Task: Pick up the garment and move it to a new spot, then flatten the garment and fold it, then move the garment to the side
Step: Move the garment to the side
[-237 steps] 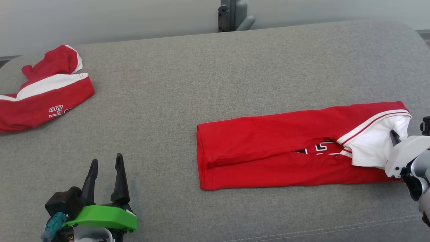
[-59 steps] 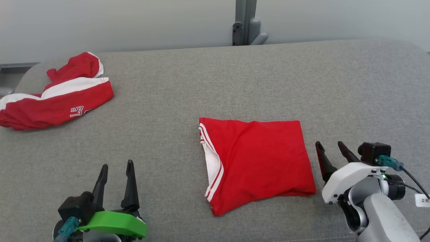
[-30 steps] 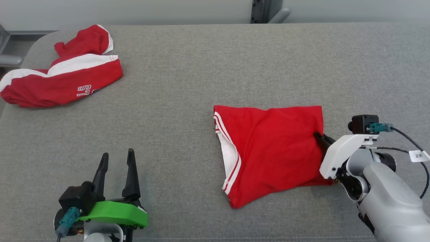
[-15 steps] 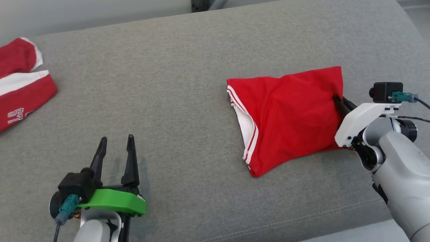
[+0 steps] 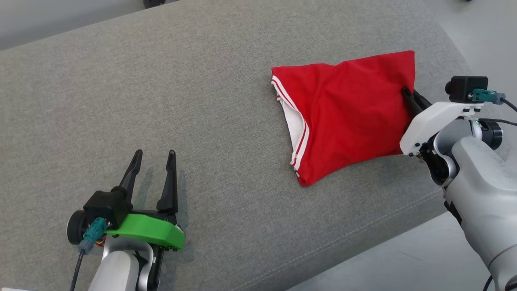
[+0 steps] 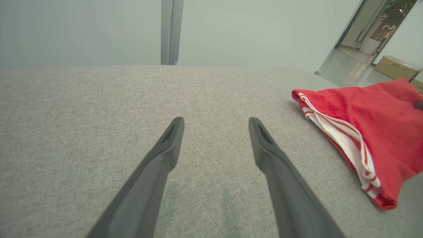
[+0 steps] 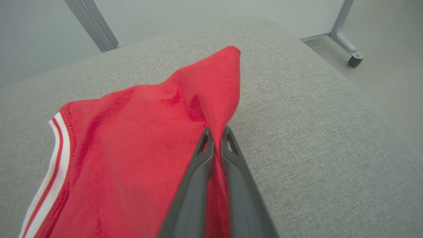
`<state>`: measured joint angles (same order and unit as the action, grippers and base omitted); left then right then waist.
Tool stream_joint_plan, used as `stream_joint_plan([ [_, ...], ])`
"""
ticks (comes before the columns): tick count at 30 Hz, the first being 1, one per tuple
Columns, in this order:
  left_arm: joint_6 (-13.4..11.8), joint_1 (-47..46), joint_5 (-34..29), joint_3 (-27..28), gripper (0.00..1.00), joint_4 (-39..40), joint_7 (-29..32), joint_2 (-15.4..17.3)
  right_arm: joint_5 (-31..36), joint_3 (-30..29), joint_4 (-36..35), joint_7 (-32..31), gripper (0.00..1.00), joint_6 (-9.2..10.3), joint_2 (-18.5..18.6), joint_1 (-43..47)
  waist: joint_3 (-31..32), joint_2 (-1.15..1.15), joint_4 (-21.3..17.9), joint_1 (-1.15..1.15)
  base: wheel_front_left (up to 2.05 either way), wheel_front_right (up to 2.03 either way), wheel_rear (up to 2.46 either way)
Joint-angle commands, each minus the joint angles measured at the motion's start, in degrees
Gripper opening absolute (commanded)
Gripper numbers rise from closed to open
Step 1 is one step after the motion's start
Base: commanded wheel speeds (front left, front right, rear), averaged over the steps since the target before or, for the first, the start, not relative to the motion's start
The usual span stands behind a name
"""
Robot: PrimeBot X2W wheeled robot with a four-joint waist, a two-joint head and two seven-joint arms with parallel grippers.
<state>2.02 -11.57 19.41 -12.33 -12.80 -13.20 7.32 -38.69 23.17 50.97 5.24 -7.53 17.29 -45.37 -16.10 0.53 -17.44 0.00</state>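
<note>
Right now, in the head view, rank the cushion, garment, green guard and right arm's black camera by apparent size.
Largest to smallest:
1. cushion
2. garment
3. green guard, though it sits nearer the lens, which flatters it
4. black camera

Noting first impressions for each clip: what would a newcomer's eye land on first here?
The folded red fabric garment with white striped trim lies on the right part of the grey upholstered surface, close to its edge. The right claw is shut on the garment's right edge, pinching the cloth up, while the left claw stands open above bare upholstery at the lower left.
</note>
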Motion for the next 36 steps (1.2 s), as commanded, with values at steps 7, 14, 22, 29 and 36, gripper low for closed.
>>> stream_joint_plan([
  [7,-0.30,0.10,-0.15,-0.41,1.00,-0.02,-0.12,0.53,1.94,1.49,3.04,2.83,0.00,0.08,-0.55,-4.01,-0.95,-0.53,1.86,0.00,0.00,0.00,0.00],
  [14,-0.91,-0.54,-0.90,-0.69,1.00,1.49,0.68,1.57,2.94,0.26,7.35,4.30,0.00,0.09,1.38,-9.16,-2.60,-0.53,3.88,0.00,0.00,0.00,0.00],
  [22,-2.15,-1.13,-1.94,-0.13,1.00,5.76,3.11,4.18,6.38,-2.81,15.53,7.62,0.00,0.09,7.25,-17.02,-6.68,-0.53,5.97,0.00,0.00,0.00,0.00],
  [29,-2.79,-1.26,-2.97,-0.28,1.00,10.51,5.33,6.00,10.13,-5.64,20.63,9.63,0.00,0.09,11.12,-21.22,-10.33,-0.53,7.39,0.00,0.00,0.00,0.00],
  [36,-3.47,-1.30,-3.62,-0.63,1.00,13.93,6.76,6.94,15.16,-10.39,22.06,10.04,0.45,0.09,13.73,-23.02,-12.72,-0.53,8.43,0.00,0.00,0.00,0.00],
])
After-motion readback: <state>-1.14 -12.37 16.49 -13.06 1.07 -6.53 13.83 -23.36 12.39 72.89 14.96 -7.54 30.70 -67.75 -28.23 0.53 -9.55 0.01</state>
